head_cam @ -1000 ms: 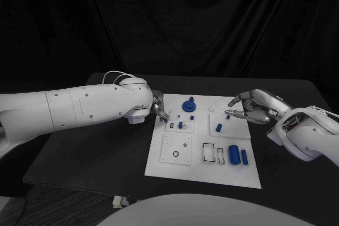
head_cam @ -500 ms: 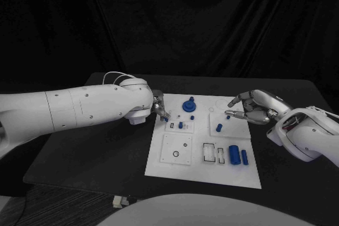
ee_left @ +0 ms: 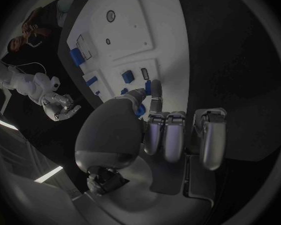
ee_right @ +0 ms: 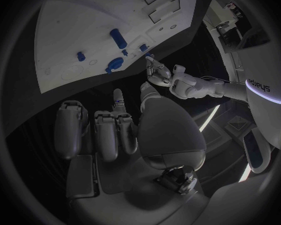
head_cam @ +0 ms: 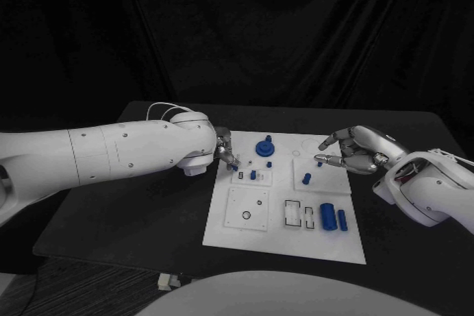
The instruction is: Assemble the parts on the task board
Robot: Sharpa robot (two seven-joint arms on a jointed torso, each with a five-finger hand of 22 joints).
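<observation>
The white task board (head_cam: 286,237) lies mid-table, also seen in the left wrist view (ee_left: 154,25) and the right wrist view (ee_right: 78,25). My left hand (head_cam: 223,153) hovers at the board's far left part and pinches a small blue part (head_cam: 238,167), which shows between thumb and finger (ee_left: 140,110). Just beside it a blue peg (head_cam: 253,174) stands in a small square plate. A round blue knob piece (head_cam: 264,149) sits farther back. My right hand (head_cam: 351,150) hangs over the board's far right part, fingers half curled, holding nothing. Small blue pegs (head_cam: 305,179) stand below it.
A thick blue cylinder (head_cam: 327,212) and a blue bar (head_cam: 342,220) lie at the board's near right, next to two black-edged slots (head_cam: 292,213). A square plate with a ring (head_cam: 246,215) is at the near left. Black table (head_cam: 129,213) surrounds the board.
My left hand has shifted slightly right with the small blue part, closer to the peg in the square plate. The right hand has stayed put.
</observation>
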